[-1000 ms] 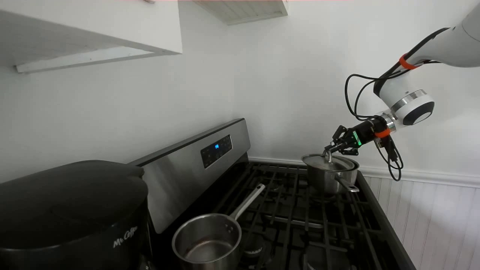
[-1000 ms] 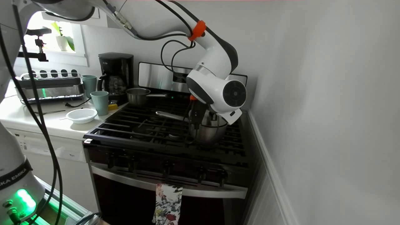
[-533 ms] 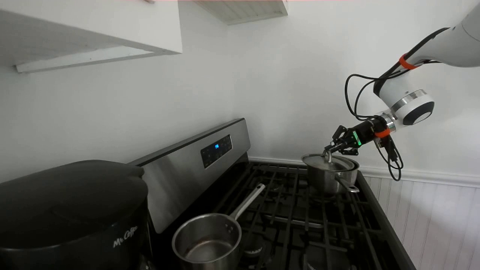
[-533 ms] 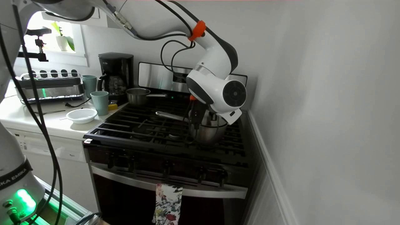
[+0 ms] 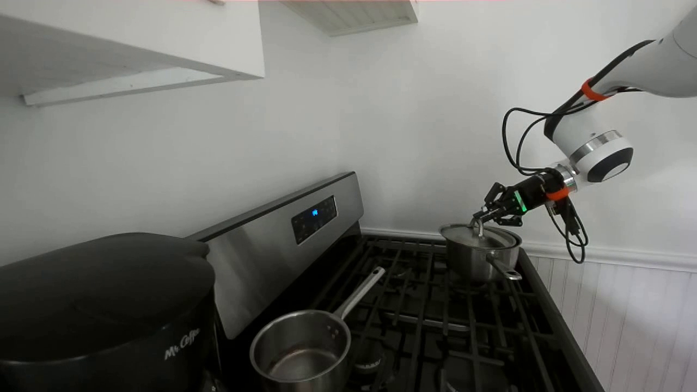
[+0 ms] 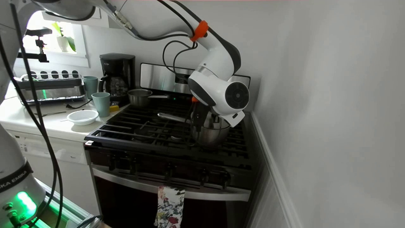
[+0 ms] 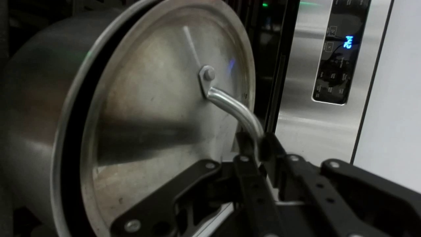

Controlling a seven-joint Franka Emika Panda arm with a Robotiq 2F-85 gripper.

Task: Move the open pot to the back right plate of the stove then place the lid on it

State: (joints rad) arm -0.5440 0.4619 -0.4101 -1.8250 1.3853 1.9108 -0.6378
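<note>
My gripper (image 5: 479, 214) is shut on the loop handle of the round steel lid (image 5: 460, 235); the jaws (image 7: 258, 144) close round the handle in the wrist view. The lid (image 7: 158, 108) lies over a steel pot (image 5: 471, 262), shifted toward the back panel, with a dark gap along the rim. I cannot tell if it touches. This pot has a handle and stands at the stove's front right (image 6: 207, 137). The open steel saucepan (image 5: 302, 348) with a long handle stands at the back left (image 6: 139, 97). The back right plate (image 5: 404, 258) is a black grate near the stove's panel (image 5: 245, 283).
A black coffee maker (image 5: 103, 305) stands beside the open saucepan. A white wall (image 6: 316, 110) runs close along the stove's right side. A cabinet (image 5: 130, 41) hangs above. Cups (image 6: 102, 104), a white bowl (image 6: 83, 117) and a toaster (image 6: 53, 91) are on the counter.
In the last half second my gripper and the lid have shifted very slightly together toward the stove's front. The pots have not visibly moved.
</note>
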